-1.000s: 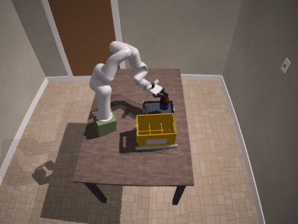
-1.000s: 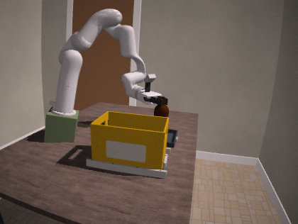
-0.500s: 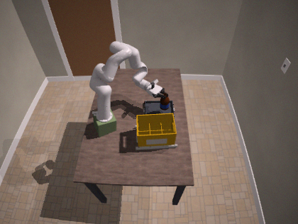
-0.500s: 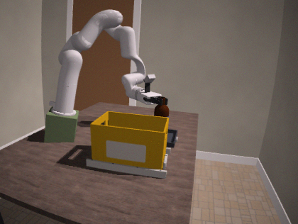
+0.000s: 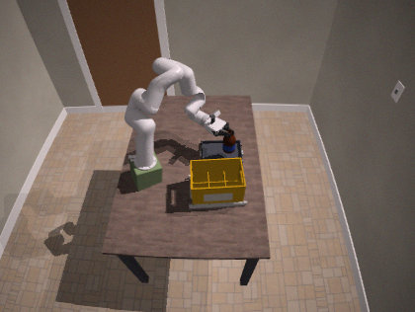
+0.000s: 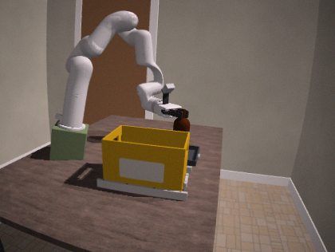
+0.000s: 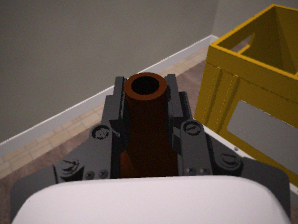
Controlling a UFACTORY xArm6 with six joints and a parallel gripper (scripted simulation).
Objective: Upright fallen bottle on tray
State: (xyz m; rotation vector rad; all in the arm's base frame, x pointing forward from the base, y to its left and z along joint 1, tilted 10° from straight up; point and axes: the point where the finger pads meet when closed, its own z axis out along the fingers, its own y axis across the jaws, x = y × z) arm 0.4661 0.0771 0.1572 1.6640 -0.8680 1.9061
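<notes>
The brown bottle (image 5: 229, 142) with a blue band stands upright over the dark tray (image 5: 220, 148), just behind the yellow crate (image 5: 217, 181). My gripper (image 5: 227, 130) is shut on the bottle's neck from the side. In the exterior view the bottle (image 6: 181, 124) shows above the crate's far rim (image 6: 146, 155), with the gripper (image 6: 180, 113) at its neck and the tray's edge (image 6: 194, 154) sticking out on the right. Whether the bottle's base touches the tray is hidden by the crate. In the wrist view the bottle's open mouth (image 7: 147, 87) sits between the two black fingers.
The crate (image 7: 255, 95) stands on a white base plate (image 6: 143, 189) close on the bottle's near side. The arm's green base block (image 5: 146, 174) is at the table's left. The table's right edge runs near the tray.
</notes>
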